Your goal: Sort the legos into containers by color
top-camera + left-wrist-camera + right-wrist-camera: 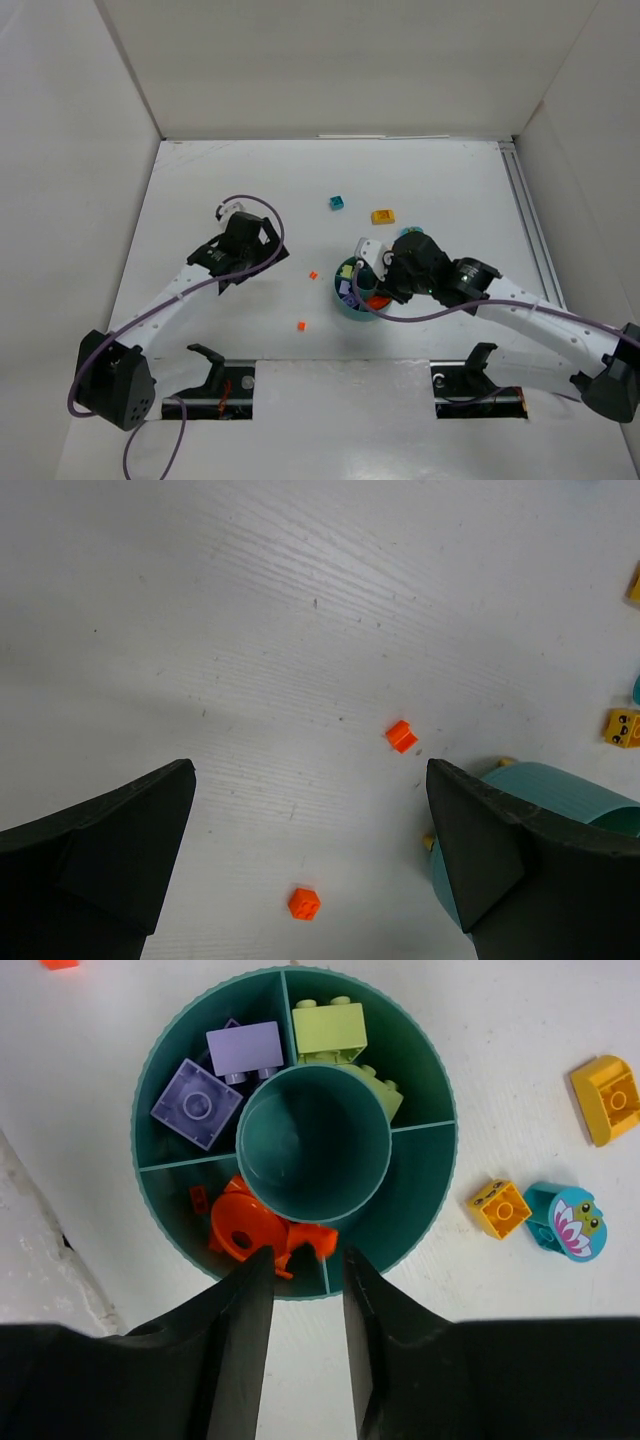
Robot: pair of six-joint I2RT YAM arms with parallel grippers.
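**Sorting looks half done**

Just ahead of our right end effector point(306, 1258), parted and empty, the dish point(410, 1195) holds purple, lime and orange legos point(195, 1103). Yellow bricks point(607, 1100) and a teal piece point(570, 1222) lie loose to its right on the worktop point(520, 1020). Two orange bits point(401, 736) lie before our released left end effector point(310, 780).

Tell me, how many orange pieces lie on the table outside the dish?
2. One orange piece lies left of the dish; a second orange piece lies nearer the left arm's base. The right arm may hide more.

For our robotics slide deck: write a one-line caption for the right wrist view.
Right gripper above the teal dish: purple bricks, lime bricks and orange pieces in separate sections.
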